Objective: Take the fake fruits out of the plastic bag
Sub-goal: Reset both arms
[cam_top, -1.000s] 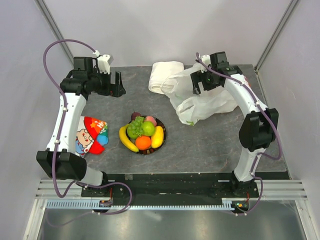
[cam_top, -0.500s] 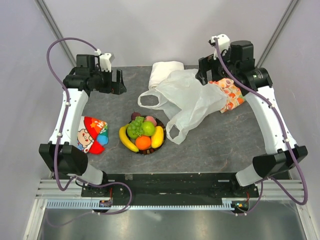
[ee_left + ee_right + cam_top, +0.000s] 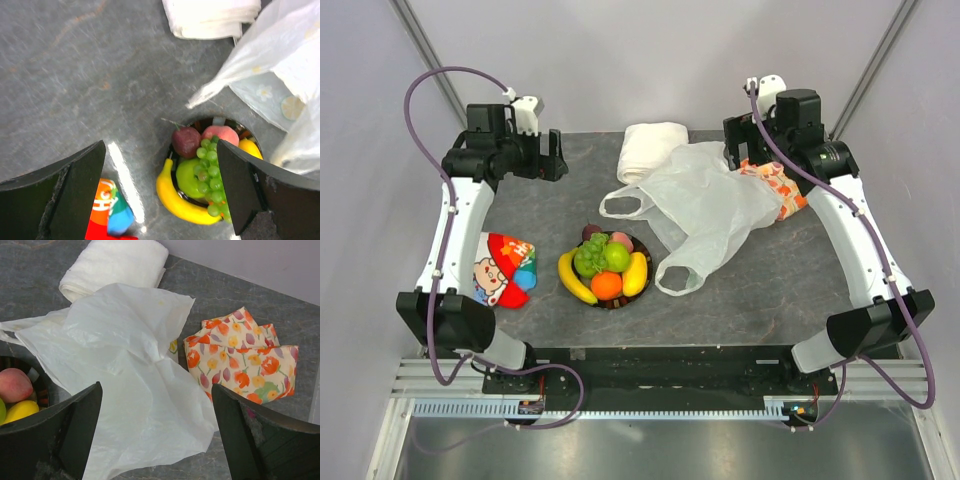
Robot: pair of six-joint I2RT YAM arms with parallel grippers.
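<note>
Desk [image 3: 760, 290]: dark grey stone-look surface that carries every item below.

Plastic bag [image 3: 705, 205]: thin white translucent carrier, lying flattened and crinkled on the right half of the desk. Its two loop handles point towards the plate, one at the far side and one at the near side.

Bag contact: its right edge overlaps the patterned fabric; its far edge lies just beside the cloth roll.

Fake fruits [image 3: 606, 264]: all piled on the plate, outside the bag.

Fruit detail: banana [image 3: 574, 281] on the left rim, plump yellow fruit on the right, green grapes [image 3: 589, 255] beside a green apple [image 3: 616, 257], orange [image 3: 607, 286] at the near side, dark red fruit [image 3: 186, 141] and pink fruit [image 3: 222, 134] at the far side.

Plate [image 3: 647, 256]: round and dark-rimmed, left of centre — the bag's near handle lies just beside its right rim.

Left hand [image 3: 161, 150]: released, fingers spread wide, grasping nothing; held above the desk, looking down on the plate.

Right hand [image 3: 156, 390]: released, fingers spread wide, grasping nothing — raised over the bag at the far right.

Cloth roll [image 3: 650, 150]: folded white, at the far edge.

Patterned fabric [image 3: 782, 186]: orange flower print, folded, far right.

Colourful cloth [image 3: 503, 268]: red, with a cartoon figure, at the left edge.
</note>
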